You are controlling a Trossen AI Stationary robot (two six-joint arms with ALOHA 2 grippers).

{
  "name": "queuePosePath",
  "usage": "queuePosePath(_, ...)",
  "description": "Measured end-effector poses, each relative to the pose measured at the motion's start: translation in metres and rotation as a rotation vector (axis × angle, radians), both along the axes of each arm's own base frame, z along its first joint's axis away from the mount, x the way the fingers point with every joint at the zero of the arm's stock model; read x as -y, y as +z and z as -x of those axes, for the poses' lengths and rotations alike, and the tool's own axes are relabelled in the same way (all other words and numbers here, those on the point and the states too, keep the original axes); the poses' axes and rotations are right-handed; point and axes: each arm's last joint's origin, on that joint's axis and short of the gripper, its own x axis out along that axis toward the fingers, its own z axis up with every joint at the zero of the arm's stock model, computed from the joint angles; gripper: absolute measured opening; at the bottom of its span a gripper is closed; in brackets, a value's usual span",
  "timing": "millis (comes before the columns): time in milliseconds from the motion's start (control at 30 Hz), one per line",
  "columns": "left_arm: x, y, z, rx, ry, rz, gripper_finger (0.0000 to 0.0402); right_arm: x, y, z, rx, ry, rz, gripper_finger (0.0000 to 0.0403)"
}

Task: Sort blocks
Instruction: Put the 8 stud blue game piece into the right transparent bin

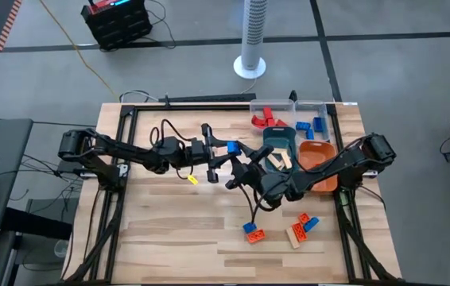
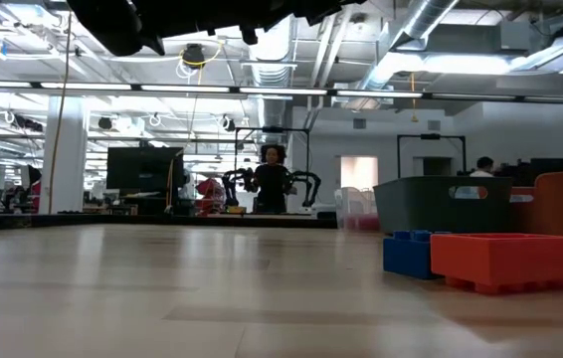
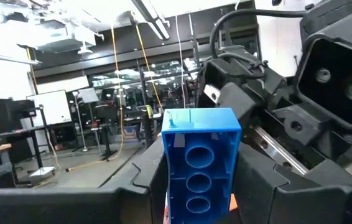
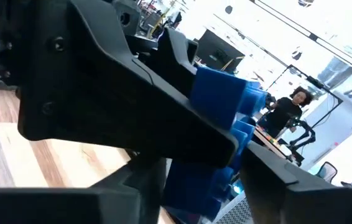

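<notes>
My left gripper (image 1: 223, 151) is shut on a blue block (image 1: 230, 148) above the table's middle; the block also shows in the left wrist view (image 3: 199, 158), its hollow underside toward the camera. My right gripper (image 1: 234, 163) comes from the right and meets the same block (image 4: 222, 99); its fingers close in on the block's lower part. Loose blue, orange and tan blocks (image 1: 253, 232) (image 1: 303, 226) lie on the table near the front right. In the low view, a blue block (image 2: 411, 254) and an orange block (image 2: 505, 261) rest on the table. My left gripper pinches the blue block's two long sides (image 3: 171, 180) between its two fingers, coming level from the table's left. The block is lifted clear of the table and sticks out past the fingertips. My right gripper has the block's other end (image 4: 194, 186) between its two fingers, coming from the table's right. The left gripper's finger (image 4: 132, 106) crosses in front and hides most of the contact.
A clear tray (image 1: 332, 107) at the back right holds red and blue blocks. A teal tray (image 1: 281, 137) holds tan blocks; an orange tray (image 1: 318, 155) stands beside it under my right arm. A yellow tag (image 1: 192, 179) hangs below my left arm.
</notes>
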Motion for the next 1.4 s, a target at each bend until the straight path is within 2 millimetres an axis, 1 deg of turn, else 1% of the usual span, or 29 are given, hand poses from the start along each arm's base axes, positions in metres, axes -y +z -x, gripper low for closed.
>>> queuePosePath(100, 0.0, 0.0, 0.0, 0.002, 0.004, 0.007, 0.0131, 0.0, 0.001, 0.0, 0.003, -0.001, 0.0, 0.0163)
queuePosePath(233, -0.001, 0.0, 0.0, 0.001, 0.015, 0.018, 0.0156, 0.0, 0.0, 0.0, -0.001, -0.01, 0.003, 0.0115)
queuePosePath(300, -0.001, -0.001, 0.0, -0.01, 0.014, 0.017, 0.0166, 0.0, 0.0, 0.0, -0.005, -0.014, 0.004, 0.0099)
queuePosePath(400, -0.001, -0.002, -0.001, -0.032, 0.027, 0.02, 0.0173, 0.0, 0.0, 0.001, -0.013, -0.041, 0.007, 0.0086)
queuePosePath(500, -0.001, -0.001, 0.002, -0.088, 0.044, -0.01, 0.0175, -0.003, -0.001, 0.004, -0.044, -0.117, 0.022, 0.0083)
queuePosePath(633, 0.0, 0.008, 0.013, -0.161, 0.05, -0.036, 0.0177, -0.008, 0.011, 0.014, -0.012, -0.155, 0.004, 0.0083)
queuePosePath(767, 0.0, 0.019, 0.025, -0.206, 0.049, -0.036, 0.0178, -0.012, 0.018, 0.022, -0.004, -0.192, -0.005, 0.0082)
queuePosePath(867, 0.0, 0.023, 0.033, -0.25, 0.055, -0.035, 0.0178, -0.01, 0.024, 0.029, -0.013, -0.253, -0.006, 0.0082)
queuePosePath(967, -0.002, 0.028, 0.04, -0.257, 0.067, -0.033, 0.0179, -0.007, 0.023, 0.029, -0.039, -0.267, 0.008, 0.0082)
queuePosePath(1133, -0.003, 0.029, 0.044, -0.287, 0.078, -0.032, 0.0179, 0.001, 0.022, 0.027, -0.049, -0.292, 0.013, 0.0082)
queuePosePath(1233, -0.002, 0.033, 0.05, -0.308, 0.081, -0.048, 0.0179, 0.009, 0.02, 0.025, -0.082, -0.317, 0.029, 0.0082)
queuePosePath(1333, -0.002, 0.04, 0.061, -0.313, 0.093, -0.052, 0.0179, 0.028, 0.018, 0.023, -0.14, -0.346, 0.055, 0.0082)
queuePosePath(1400, -0.001, 0.048, 0.071, -0.302, 0.09, -0.046, 0.0179, 0.043, 0.018, 0.02, -0.131, -0.282, 0.041, 0.0082)
